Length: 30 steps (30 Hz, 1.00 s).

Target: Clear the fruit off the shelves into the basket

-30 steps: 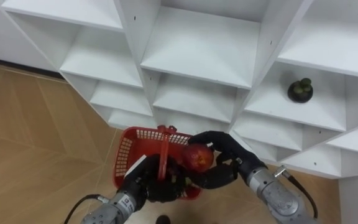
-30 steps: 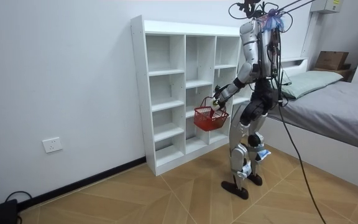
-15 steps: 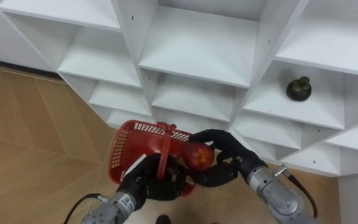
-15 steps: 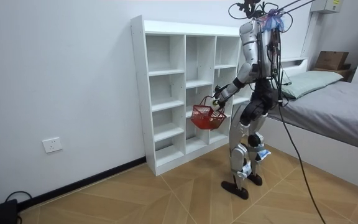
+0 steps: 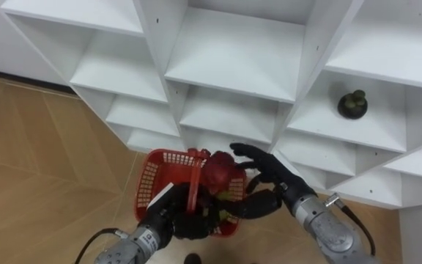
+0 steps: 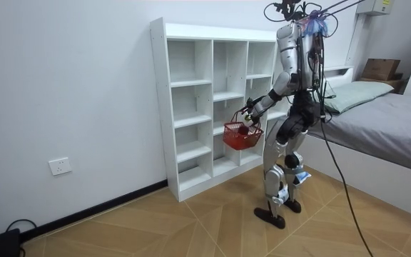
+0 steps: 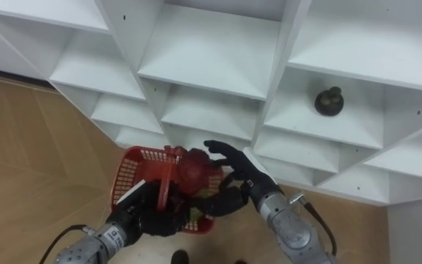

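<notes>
I stand in a home bedroom; a bed (image 6: 391,125) with grey cover and pillow (image 6: 355,93) lies beside me; a white cubby closet (image 6: 190,83) lines the plain wall (image 6: 70,86); herringbone wood floor (image 6: 191,221); a socket (image 6: 60,166) sits low.

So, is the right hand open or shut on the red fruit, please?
Open: the right hand has its fingers spread beside the red fruit over the red basket.

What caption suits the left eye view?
Open right hand beside a red apple over the red basket that the left hand holds by its handle.
</notes>
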### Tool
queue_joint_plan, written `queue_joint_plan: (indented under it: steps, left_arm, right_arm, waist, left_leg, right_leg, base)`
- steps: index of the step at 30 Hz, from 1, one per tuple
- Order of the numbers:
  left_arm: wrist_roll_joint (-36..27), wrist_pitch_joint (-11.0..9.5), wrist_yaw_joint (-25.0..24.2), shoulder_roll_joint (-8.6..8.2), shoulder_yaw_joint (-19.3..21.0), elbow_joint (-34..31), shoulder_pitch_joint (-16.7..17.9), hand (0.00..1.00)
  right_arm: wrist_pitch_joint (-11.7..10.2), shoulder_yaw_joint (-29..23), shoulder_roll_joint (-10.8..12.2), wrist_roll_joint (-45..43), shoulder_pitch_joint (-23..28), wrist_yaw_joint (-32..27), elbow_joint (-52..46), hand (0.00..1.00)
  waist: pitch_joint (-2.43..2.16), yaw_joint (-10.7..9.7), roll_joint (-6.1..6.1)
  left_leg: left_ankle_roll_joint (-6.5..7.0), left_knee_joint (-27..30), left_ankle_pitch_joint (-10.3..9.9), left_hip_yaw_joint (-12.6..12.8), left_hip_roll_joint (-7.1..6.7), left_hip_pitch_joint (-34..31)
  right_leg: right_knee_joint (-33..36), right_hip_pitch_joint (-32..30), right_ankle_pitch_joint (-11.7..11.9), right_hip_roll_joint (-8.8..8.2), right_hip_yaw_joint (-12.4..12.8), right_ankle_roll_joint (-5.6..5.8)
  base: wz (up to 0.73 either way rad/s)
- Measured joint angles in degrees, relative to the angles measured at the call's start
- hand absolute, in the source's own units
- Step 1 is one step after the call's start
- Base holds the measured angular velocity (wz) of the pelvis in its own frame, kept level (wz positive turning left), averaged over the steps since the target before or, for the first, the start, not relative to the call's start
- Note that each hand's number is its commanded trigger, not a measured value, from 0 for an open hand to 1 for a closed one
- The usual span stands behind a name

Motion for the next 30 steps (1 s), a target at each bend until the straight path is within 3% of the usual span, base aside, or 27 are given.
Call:
queue_joint_plan:
  steps: [30]
  left_arm:
    - [0.0,0.7,-1.4,1.22,-0.4,-0.4,0.0,1.00]
  right_arm:
    - [-0.1,0.4,-0.1,-0.1,0.0,-0.6,0.0,0.00]
  waist:
    - [-0.08,0.0,0.08]
  left_leg:
    - [0.01,-0.1,0.0,0.2,0.03,-0.1]
  right_leg:
    - [0.0,-0.2,0.0,0.00,0.2,-0.04]
  base:
    - [0.00]
